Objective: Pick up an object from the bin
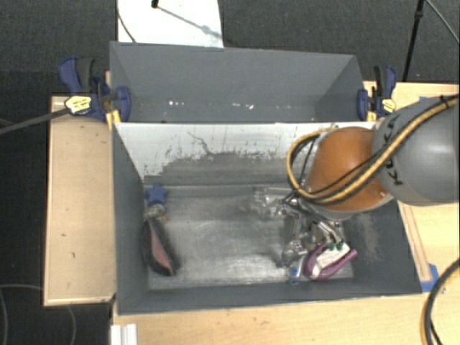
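Line up end effector (300, 249) over purple and white thing (329, 261) in near right corner; can't see if wide or closed.

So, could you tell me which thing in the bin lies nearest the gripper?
The purple-and-white thing at the front right, beside the gripper; the dark reddish one lies by the left wall.

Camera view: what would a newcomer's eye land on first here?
The arm's orange cover looms over the right side of the bin, with the gripper down by a purple-and-white thing in the near right corner. Across the floor, a dark flat thing lies by the left wall.
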`<action>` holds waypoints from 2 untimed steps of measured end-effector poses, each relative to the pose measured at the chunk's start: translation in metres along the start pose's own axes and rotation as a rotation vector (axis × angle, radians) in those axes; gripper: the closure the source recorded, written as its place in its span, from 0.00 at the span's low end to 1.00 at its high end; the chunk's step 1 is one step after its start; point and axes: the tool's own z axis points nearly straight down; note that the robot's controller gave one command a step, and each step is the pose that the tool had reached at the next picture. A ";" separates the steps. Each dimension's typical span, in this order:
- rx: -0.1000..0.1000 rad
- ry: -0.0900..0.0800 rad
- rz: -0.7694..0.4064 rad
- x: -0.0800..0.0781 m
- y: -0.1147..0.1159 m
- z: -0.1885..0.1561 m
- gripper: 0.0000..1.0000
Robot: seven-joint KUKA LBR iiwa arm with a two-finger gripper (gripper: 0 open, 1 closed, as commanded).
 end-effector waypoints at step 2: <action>0.000 0.002 0.040 -0.015 -0.075 -0.001 1.00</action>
